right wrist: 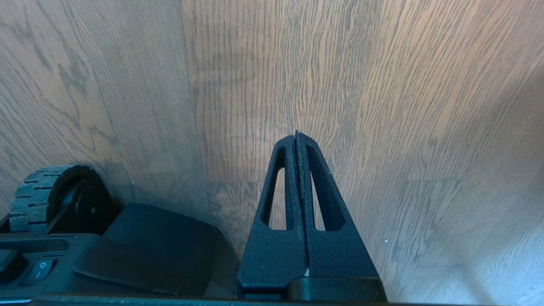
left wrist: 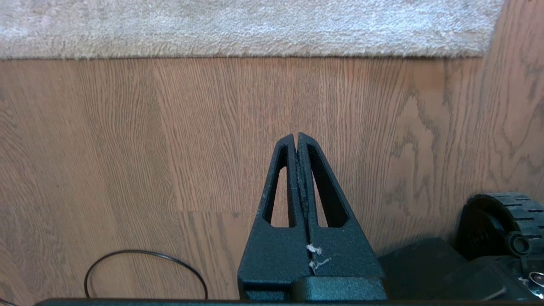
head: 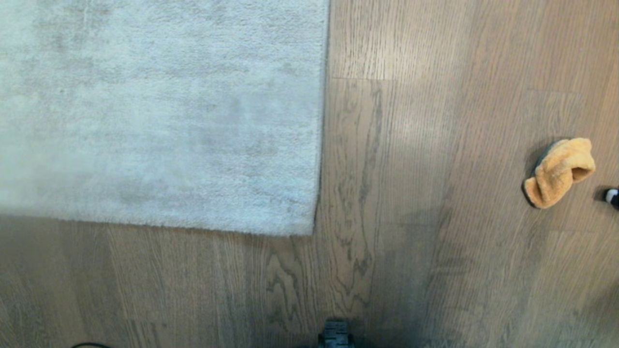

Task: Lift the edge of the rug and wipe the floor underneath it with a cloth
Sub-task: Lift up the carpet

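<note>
Black robot base point(head: 335, 336) sits at the near edge of the head view, on the floor point(head: 411, 217) — grey-brown wood-grain planks. Rug edge point(head: 316, 208) lies flat, its corner ahead and to the left. Cloth point(head: 559, 172), orange and bunched, rests on the planks far right, well apart from the rug. Left gripper point(left wrist: 296, 137) and right gripper point(right wrist: 296, 136) hang low over bare planks — jaws clenched, nothing held. Thin black cable point(left wrist: 144, 265) loops beside the left one.
</note>
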